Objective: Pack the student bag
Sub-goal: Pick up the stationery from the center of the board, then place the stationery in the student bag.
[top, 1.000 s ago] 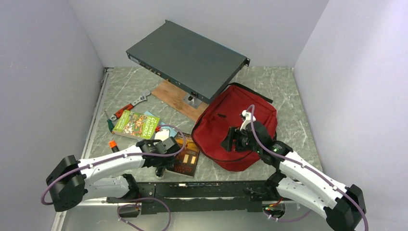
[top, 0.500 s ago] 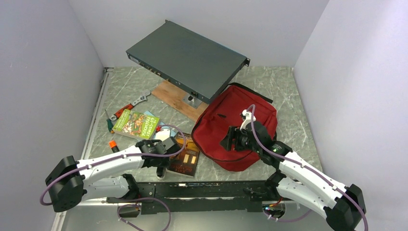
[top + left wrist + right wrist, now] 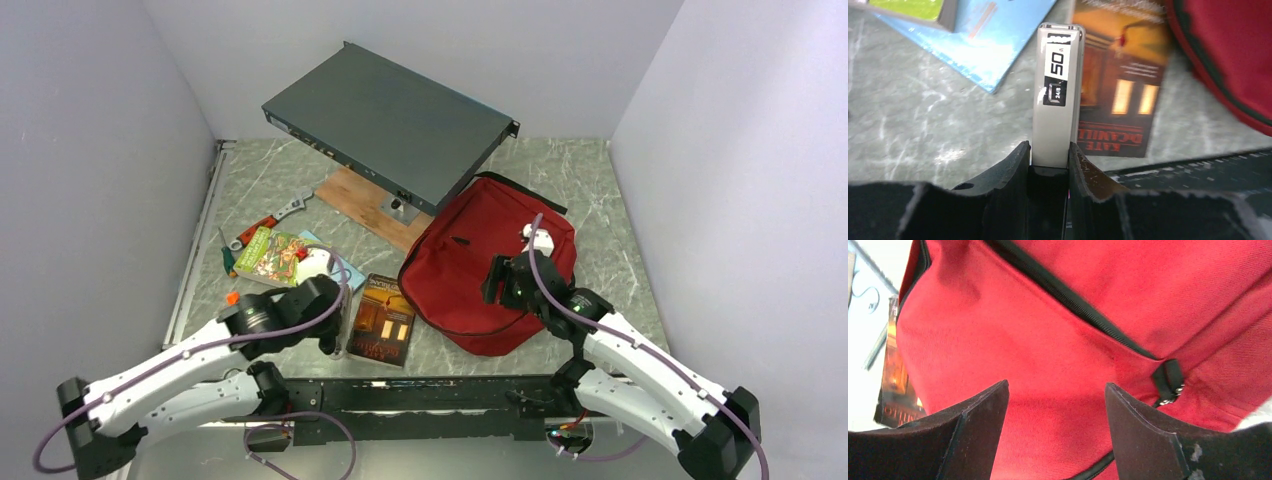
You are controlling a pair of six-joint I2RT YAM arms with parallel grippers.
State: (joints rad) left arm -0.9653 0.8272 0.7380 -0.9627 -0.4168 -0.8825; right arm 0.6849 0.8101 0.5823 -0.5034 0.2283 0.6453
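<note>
The red student bag lies right of centre, its black zipper closed. It fills the right wrist view and shows at the right edge of the left wrist view. My right gripper is open just above the bag's front panel, with nothing between its jaws. A black zipper pull lies to its right. My left gripper is shut on a slim grey stapler marked "50" and holds it above the table, left of the bag.
A dark book lies beside the bag. A green book and a blue sheet lie further left. Tools and an orange cap lie left. A flat grey metal box leans over a wooden board at the back.
My left arm has risen and turned, with the grey stapler in its jaws. My right gripper has shifted a little right and further over the bag.
</note>
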